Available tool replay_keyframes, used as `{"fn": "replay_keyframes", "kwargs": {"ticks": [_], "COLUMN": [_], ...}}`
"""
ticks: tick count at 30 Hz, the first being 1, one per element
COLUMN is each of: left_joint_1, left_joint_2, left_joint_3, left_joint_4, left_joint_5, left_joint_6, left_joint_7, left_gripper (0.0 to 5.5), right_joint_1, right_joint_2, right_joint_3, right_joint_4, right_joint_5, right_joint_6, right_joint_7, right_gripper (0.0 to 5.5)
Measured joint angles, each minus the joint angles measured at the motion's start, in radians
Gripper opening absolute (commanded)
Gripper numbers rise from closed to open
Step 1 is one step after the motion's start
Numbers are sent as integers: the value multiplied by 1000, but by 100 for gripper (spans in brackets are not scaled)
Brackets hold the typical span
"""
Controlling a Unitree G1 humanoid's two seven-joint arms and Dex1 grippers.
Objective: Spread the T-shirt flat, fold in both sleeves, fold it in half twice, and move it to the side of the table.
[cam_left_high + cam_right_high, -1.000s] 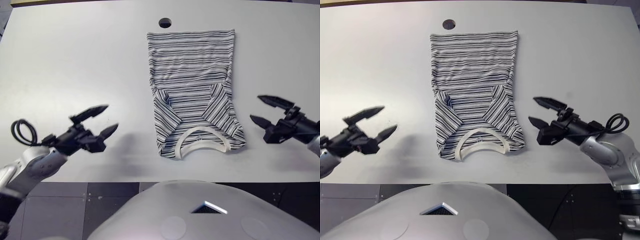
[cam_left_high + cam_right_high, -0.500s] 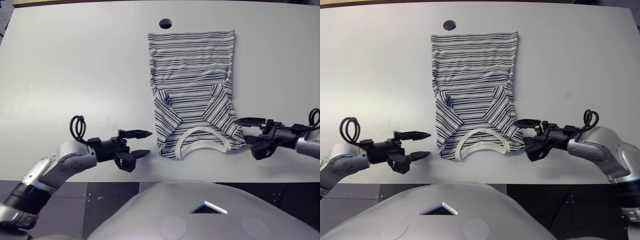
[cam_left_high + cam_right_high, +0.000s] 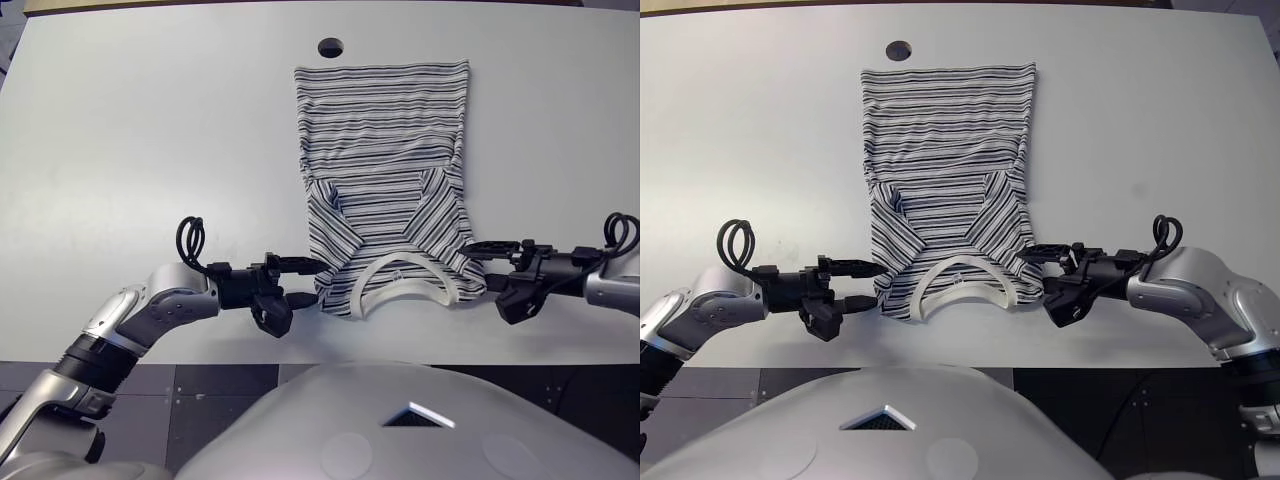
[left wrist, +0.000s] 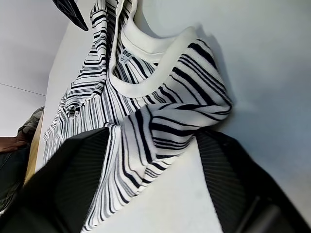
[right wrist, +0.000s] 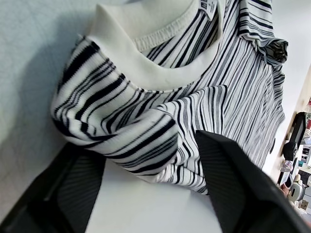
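The striped T-shirt (image 3: 385, 170) lies on the white table (image 3: 150, 130) with both sleeves folded in and its white collar (image 3: 405, 290) at the near end. My left gripper (image 3: 305, 288) is open at the shirt's near left shoulder corner. In the left wrist view that corner (image 4: 165, 126) lies between the two dark fingers (image 4: 82, 179). My right gripper (image 3: 482, 268) is open at the near right shoulder corner. The right wrist view shows this corner (image 5: 121, 131) between its fingers (image 5: 233, 179). Neither gripper is closed on the cloth.
A round dark hole (image 3: 329, 46) sits in the table just beyond the shirt's far left corner. The table's near edge (image 3: 150, 355) runs close under both grippers. Bare tabletop stretches to the left and right of the shirt.
Both grippers have come in from the sides and lower to the table, and now straddle the shirt's near shoulder corners. The shirt has not moved.
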Motion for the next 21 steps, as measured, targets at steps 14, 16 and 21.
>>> {"fn": "replay_keyframes", "kwargs": {"ticks": [14,16,21], "left_joint_1": [-3,13,180], "left_joint_2": [-6,1,101], "left_joint_3": [-22,-9,12], "left_joint_4": [57,57,-4], "left_joint_5": [-25,-44,-169], "left_joint_6": [-35,-35,-30], "left_joint_7": [-31,-31,-65], "left_gripper": [26,11,11], "right_joint_1": [31,44,177], "right_joint_2": [0,0,-10], "right_joint_3": [49,48,-2], "right_joint_4": [16,17,-35], "right_joint_5": [22,39,187], "right_joint_6": [-22,-21,2], "right_joint_7": [-4,-7,-22], "right_gripper": [10,10,10]}}
